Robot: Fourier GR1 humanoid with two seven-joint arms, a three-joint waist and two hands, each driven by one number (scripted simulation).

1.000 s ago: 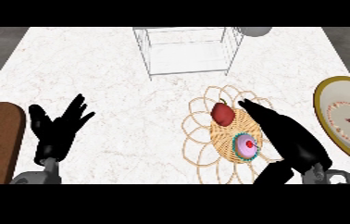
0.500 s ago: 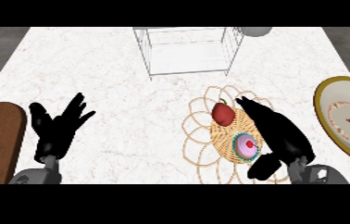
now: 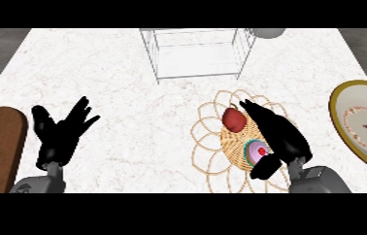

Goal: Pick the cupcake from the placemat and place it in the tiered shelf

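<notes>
From the head view, looking steeply down on the pale marble counter (image 3: 108, 83), the cupcake (image 3: 258, 151) sits on the woven placemat (image 3: 215, 137), toward the mat's near right side, pink frosting up with what looks like a small red topping. Just beyond it on the same mat lies a dark red fruit with a stem (image 3: 233, 119), perhaps a pepper or a pear; I can't tell which from here.

The right hand (image 3: 279, 134) lies over the mat's right half, palm down, fingers stretched past the cupcake toward the fruit and the thumb hanging at the cupcake's near side. It is spread rather than closed, so nothing is gripped yet. To my eye it is placed that way to bracket the cupcake before the fingers curl in. Whether any part already touches the frosting is hard to say, since the hand covers that edge.

The left hand (image 3: 61, 134) rests near the left edge, fingers up and spread, holding nothing and well clear of the work.

The tiered shelf (image 3: 197, 54), a clear wire-framed stand, waits at the far middle of the counter, well apart from the mat, so a lift and a forward carry lie ahead. A gold-rimmed plate (image 3: 342, 117) shows at the right edge and a brown board (image 3: 10, 142) at the left.
</notes>
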